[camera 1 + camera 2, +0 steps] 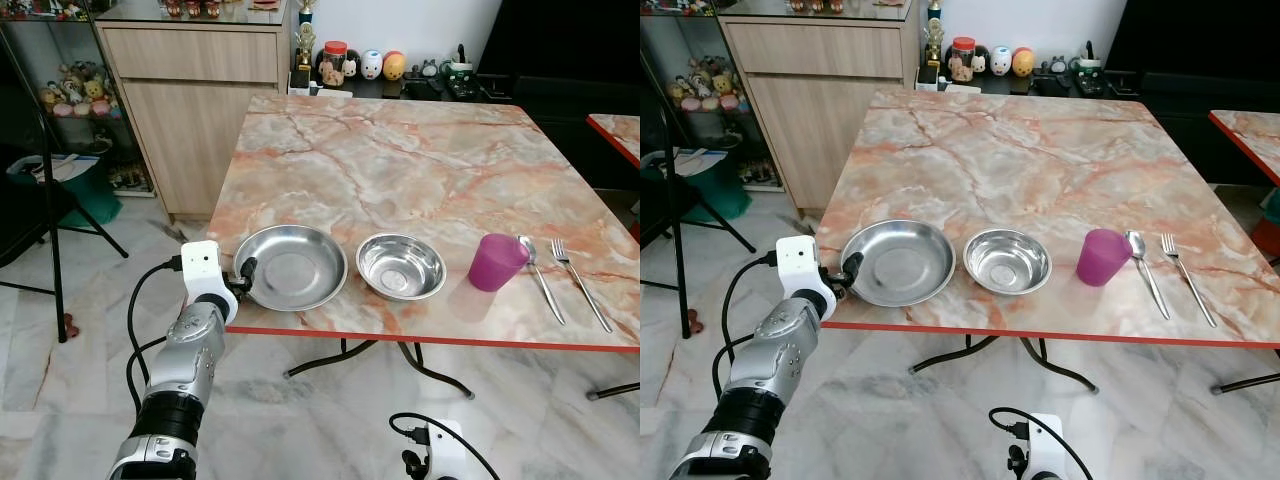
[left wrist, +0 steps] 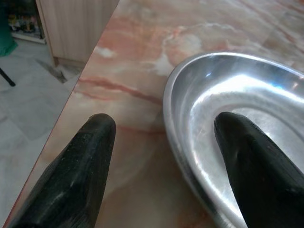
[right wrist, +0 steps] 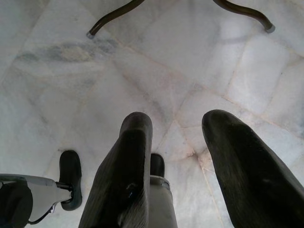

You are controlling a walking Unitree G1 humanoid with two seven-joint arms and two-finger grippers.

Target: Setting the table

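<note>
A: Since the left gripper (image 1: pixel 243 277) is the one at work, start the list there. State?

B: Item one, left gripper: fingers spread wide and holding nothing. They straddle the near-left rim of the large steel plate (image 1: pixel 291 266), one finger (image 2: pixel 256 161) over the plate's inside, the other (image 2: pixel 78 166) over bare marble outside it. Whether either finger touches the metal, I cannot tell.

A: Next out from it?

B: Item two, steel bowl (image 1: pixel 401 266), just past the plate's far side from the gripper, close to it with a narrow gap. Item three, purple cup (image 1: pixel 497 262), further along the same front row. Item four, spoon (image 1: pixel 537 273), just beyond the cup. Item five, fork (image 1: pixel 578 280), beside the spoon and furthest from the gripper. All rest on the marble table (image 1: pixel 420 160), near its front edge.

A: The other arm?

B: Item six, right gripper (image 3: pixel 178 166): hanging low over the floor tiles, fingers apart, empty.

A: Risks?

B: In my judgement, the plate sits close to the table's red edge; a grip closing on the thin sloped rim could slip, tipping it or dragging it off. A push away instead would knock it into the bowl.
</note>
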